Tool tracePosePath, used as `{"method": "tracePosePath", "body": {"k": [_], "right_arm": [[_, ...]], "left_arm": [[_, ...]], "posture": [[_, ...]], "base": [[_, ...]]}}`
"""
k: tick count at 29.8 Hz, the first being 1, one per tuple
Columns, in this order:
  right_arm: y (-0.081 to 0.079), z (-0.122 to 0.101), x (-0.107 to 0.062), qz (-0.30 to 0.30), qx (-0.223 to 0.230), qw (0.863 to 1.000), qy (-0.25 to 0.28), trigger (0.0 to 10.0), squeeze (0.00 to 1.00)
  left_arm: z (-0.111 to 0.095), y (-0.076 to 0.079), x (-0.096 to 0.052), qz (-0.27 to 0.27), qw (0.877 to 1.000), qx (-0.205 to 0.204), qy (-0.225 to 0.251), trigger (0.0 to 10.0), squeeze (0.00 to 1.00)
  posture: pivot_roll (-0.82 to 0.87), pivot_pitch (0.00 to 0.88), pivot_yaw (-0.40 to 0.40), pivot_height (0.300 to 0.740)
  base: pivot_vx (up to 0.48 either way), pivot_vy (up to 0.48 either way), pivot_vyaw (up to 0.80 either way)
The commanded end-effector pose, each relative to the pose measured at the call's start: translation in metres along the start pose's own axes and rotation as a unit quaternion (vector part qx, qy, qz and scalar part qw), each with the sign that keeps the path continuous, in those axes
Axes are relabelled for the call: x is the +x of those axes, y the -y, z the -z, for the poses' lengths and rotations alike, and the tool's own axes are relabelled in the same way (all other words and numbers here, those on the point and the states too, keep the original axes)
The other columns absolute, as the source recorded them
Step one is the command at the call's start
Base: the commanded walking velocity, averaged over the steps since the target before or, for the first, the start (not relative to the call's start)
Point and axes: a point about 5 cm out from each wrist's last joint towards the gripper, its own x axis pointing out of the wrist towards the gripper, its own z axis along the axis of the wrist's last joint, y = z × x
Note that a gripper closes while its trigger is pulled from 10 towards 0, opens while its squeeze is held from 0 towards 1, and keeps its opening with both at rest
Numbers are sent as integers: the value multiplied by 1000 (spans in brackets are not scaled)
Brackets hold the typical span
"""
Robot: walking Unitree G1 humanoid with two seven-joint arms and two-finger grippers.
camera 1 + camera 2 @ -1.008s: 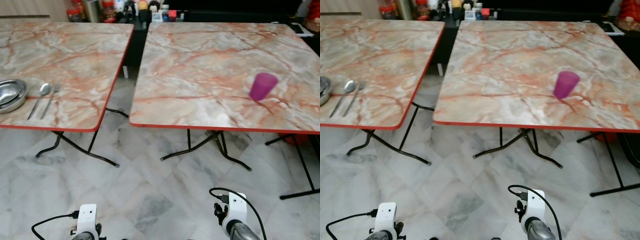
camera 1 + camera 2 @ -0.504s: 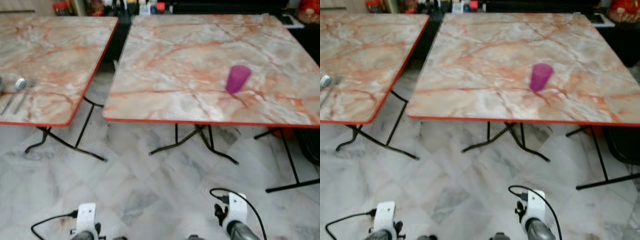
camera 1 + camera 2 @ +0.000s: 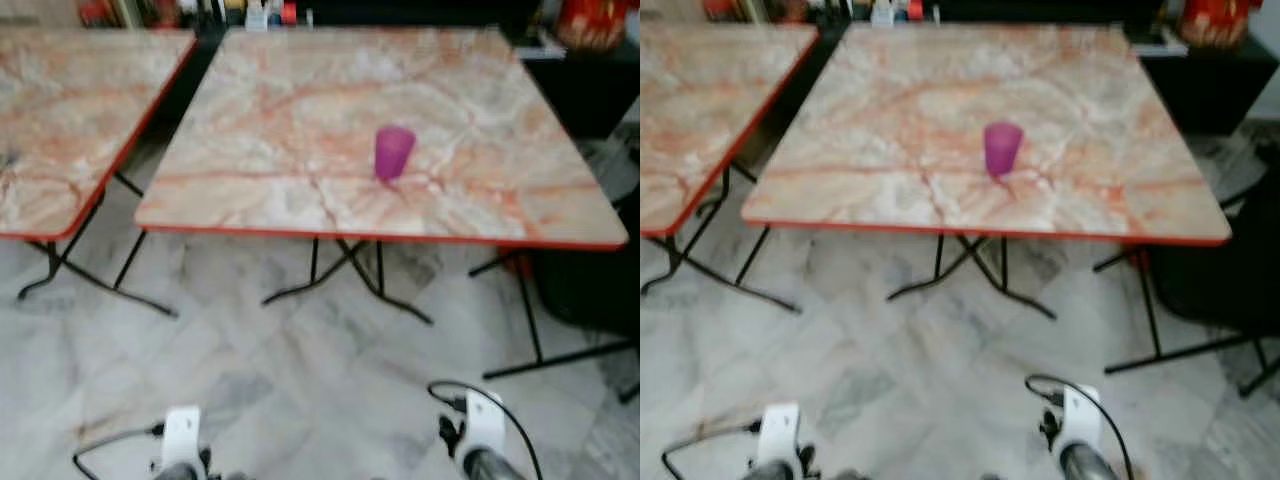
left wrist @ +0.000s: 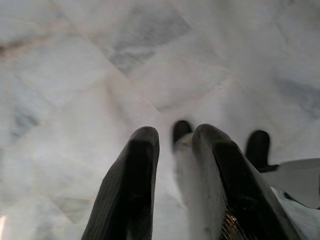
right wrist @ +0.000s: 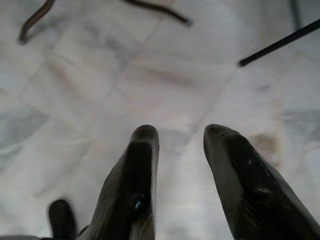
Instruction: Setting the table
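Observation:
A purple plastic cup stands upright on the right marble-topped table, a little behind its red front edge. Both arms hang low over the floor, their white wrists at the bottom of the head views, well short of the table. In the left wrist view my left gripper points down at the marble floor, fingers a little apart with nothing between them. My right gripper is open wider over the floor and also holds nothing.
A second marble table stands to the left, across a narrow gap. Black folding legs splay under the tables. A dark chair or cabinet sits at the right table's corner. Bottles and jars line the back. Pale marble floor lies between me and the tables.
The whole view has swung to the right, blurred. The bowl and cutlery on the left table have slid out of frame and the cup now sits near the middle. Arms have shifted too.

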Motion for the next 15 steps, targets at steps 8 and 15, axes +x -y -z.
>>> {"method": "tracePosePath", "body": {"k": [8,15], "right_arm": [[-5,4,0,-7,-1,1000,-9,10000,0],[-7,6,0,-9,1,1000,-11,10000,0]], "left_arm": [[12,-12,-3,-18,1000,-5,-20,10000,0],[12,-12,-3,-19,1000,-10,-22,10000,0]], "posture": [[-89,142,-37,740],[-92,147,-36,740]], "base": [[0,-143,0],[0,0,0]]}}
